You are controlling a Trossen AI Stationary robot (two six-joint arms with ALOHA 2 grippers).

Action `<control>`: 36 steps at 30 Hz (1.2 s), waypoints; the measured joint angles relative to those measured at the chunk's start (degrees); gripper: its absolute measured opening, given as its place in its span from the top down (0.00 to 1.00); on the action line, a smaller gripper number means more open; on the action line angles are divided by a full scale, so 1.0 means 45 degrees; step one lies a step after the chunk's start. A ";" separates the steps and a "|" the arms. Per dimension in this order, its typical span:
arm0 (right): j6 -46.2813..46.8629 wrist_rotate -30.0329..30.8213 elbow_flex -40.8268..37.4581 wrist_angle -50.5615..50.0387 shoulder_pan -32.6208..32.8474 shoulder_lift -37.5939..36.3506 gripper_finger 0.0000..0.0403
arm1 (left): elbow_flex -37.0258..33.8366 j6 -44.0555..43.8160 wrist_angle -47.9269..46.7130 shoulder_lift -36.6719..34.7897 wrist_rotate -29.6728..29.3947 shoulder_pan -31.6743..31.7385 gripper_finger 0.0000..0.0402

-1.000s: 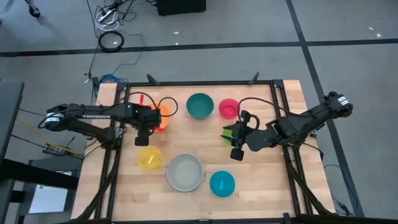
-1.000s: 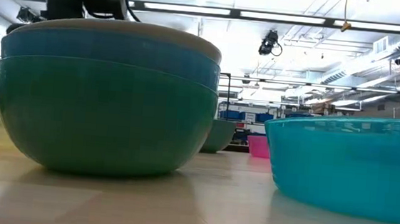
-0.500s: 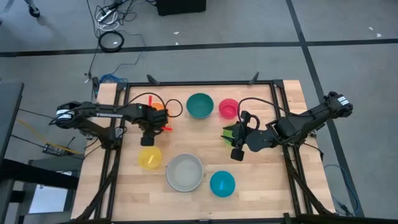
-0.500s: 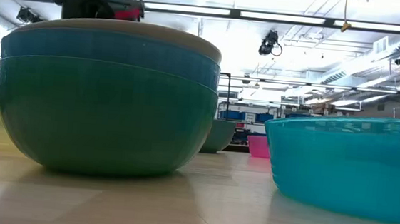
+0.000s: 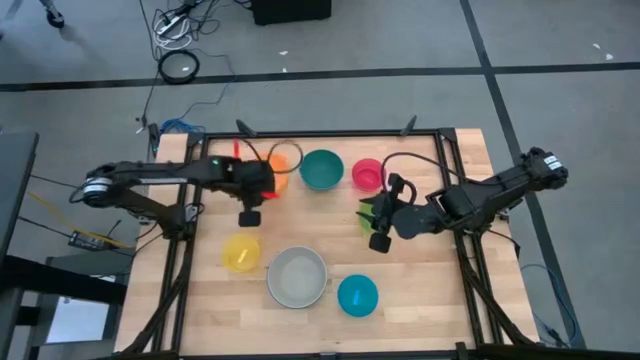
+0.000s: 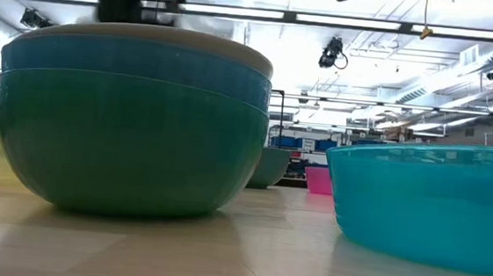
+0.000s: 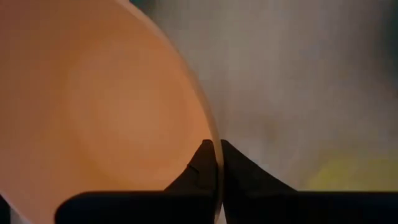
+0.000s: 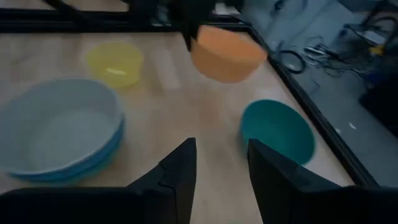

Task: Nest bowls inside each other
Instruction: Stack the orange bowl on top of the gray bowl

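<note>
left end effector (image 7: 216,163) pinches orange bowl (image 7: 93,112) rim — lifted; right end effector (image 8: 219,163) spread.

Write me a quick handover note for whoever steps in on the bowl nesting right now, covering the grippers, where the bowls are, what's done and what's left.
Left gripper: shut on the orange bowl's rim, bowl lifted off the table, near the teal bowl.
Right gripper: open, holding nothing, above the lime green bowl at the table's right.
Done: the grey-white bowl sits nested in a blue bowl and a green bowl at front centre.
Loose: pink bowl at the back, yellow bowl front left, cyan bowl front right.
Left: nest the orange and all the loose bowls.
</note>
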 joint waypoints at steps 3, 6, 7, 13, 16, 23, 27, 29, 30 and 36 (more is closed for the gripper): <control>0.0560 0.0021 0.0000 -0.0249 -0.0569 0.0000 0.69 | 0.1823 -0.1113 0.0136 -0.0299 0.0516 -0.1388 0.98; 0.0654 0.0009 0.0000 -0.0505 -0.1074 0.0000 0.70 | 0.3109 -0.2113 0.0275 -0.0057 0.0964 -0.3517 0.98; 0.0650 0.0006 0.0000 -0.0522 -0.1189 0.0000 0.70 | 0.3354 -0.2364 0.0375 0.0108 0.1154 -0.4261 0.98; 0.0312 -0.0091 0.0000 -0.0551 -0.1688 -0.0005 0.70 | 0.3737 -0.4564 0.0389 0.1433 0.1132 -0.7284 0.98; 0.0304 -0.0333 0.0000 -0.0549 -0.1855 -0.0001 0.70 | 0.3740 -0.5527 0.0888 0.2126 0.1235 -0.8097 0.98; 0.0168 -0.0741 0.0000 -0.0491 -0.1888 -0.0001 0.70 | 0.3749 -0.6789 0.1921 0.3224 0.1170 -0.8634 0.92; 0.0184 -0.1149 0.0000 -0.0504 -0.1888 -0.0005 0.70 | 0.3754 -0.7348 0.2224 0.3281 0.1069 -0.8658 0.79; 0.0253 -0.1325 0.0000 -0.0515 -0.1888 -0.0002 0.70 | 0.3754 -0.7717 0.2318 0.3275 0.1061 -0.8654 0.75; 0.0275 -0.1345 0.0000 -0.0514 -0.1888 -0.0005 0.70 | 0.3754 -0.7889 0.2376 0.3272 0.1075 -0.8644 0.73; 0.0278 -0.1363 0.0000 -0.0495 -0.2057 0.0000 0.70 | 0.3754 -0.8135 0.2365 0.3241 0.1603 -0.8663 0.68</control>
